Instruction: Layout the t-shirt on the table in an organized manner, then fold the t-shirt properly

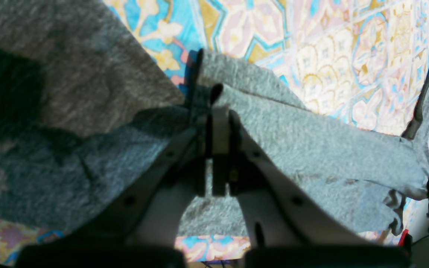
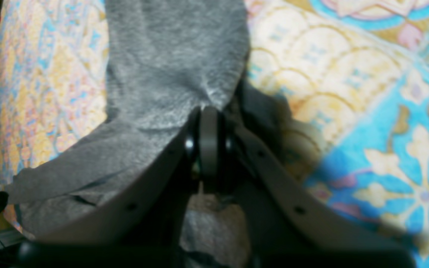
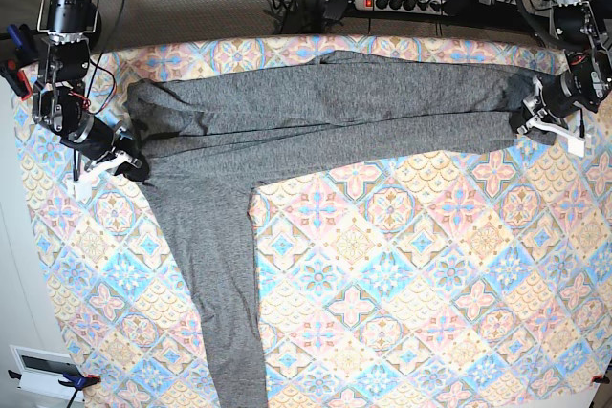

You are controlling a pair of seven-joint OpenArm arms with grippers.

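Both grippers, left gripper (image 3: 537,118) and right gripper (image 3: 122,156), were clamped on the t-shirt (image 3: 325,107), stretching it flat across the table (image 3: 402,265).

The base view looks straight down from high above the desk (image 3: 382,312); each wrist view peers close along its jaws at the t-shirt (image 3: 316,102), seen in all three

I see the table (image 3: 382,284), draped in pastel diamond-tile cloth, carrying the t-shirt (image 3: 325,102) stretched flat from nine to three o'clock along its far side, one sleeve trailing toward seven o'clock.
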